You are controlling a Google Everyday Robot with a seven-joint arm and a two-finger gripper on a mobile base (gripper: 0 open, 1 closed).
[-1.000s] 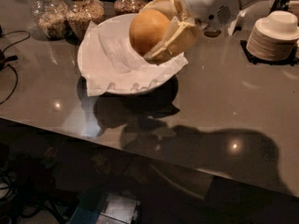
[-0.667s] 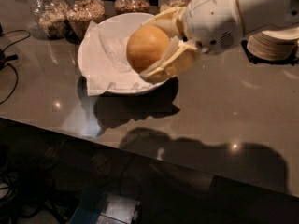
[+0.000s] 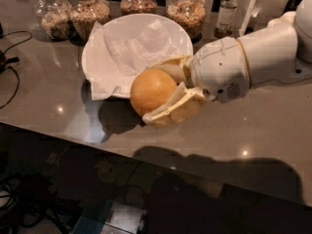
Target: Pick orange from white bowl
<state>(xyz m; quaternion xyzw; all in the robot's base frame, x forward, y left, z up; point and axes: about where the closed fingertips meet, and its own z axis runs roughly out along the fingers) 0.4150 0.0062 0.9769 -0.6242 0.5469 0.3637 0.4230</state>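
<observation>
Here, table: a glossy grey surface filling most of the frame, from the upper edge down to a dark band along the bottom; it carries everything listed below.
Arm: one white arm, reaching in from the right edge toward the centre of the frame.
White bowl: one wide, round bowl, upper centre-left, standing on the table.
Bowl contents: crumpled white paper napkins line the hollow and spill over the lower left rim; nothing else shows inside.
End effector: at the centre of the frame, on the tip of the arm; its two pale fingers are clamped around the orange, one above it and one below.
Orange: one round orange-yellow fruit held between those fingers, outside the bowl's hollow and overlapping the bowl's lower right rim in the picture; a shadow lies on the table just below and to the left.
Jars: four glass jars in a row along the upper edge, behind the bowl.
Jar contents: brownish granular fill in each; the kind cannot be told.
Bottle: one small clear bottle, upper right, just right of the fourth jar.
Cables: dark cables on the table at the left edge.
</observation>
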